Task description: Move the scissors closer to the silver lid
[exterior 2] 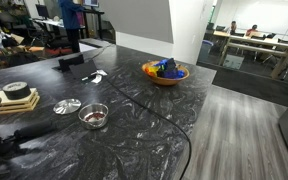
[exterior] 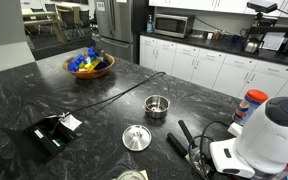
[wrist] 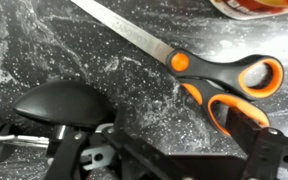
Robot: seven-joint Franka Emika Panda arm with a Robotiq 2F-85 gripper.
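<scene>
I am hovering over the dark counter point(exterior: 44, 85), where the silver lid point(exterior: 136, 137) is lying flat beside the steel pot point(exterior: 157, 105), and lining up on the scissors point(wrist: 179, 62) lying just below my wrist, fingers point(wrist: 267, 152) standing apart, aiming to straddle the orange handles point(wrist: 222, 72) squarely before closing.

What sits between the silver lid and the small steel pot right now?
Nothing: only bare dark countertop separates the silver lid from the steel pot. They lie apart, not touching, and the gap shows in both exterior views.
</scene>
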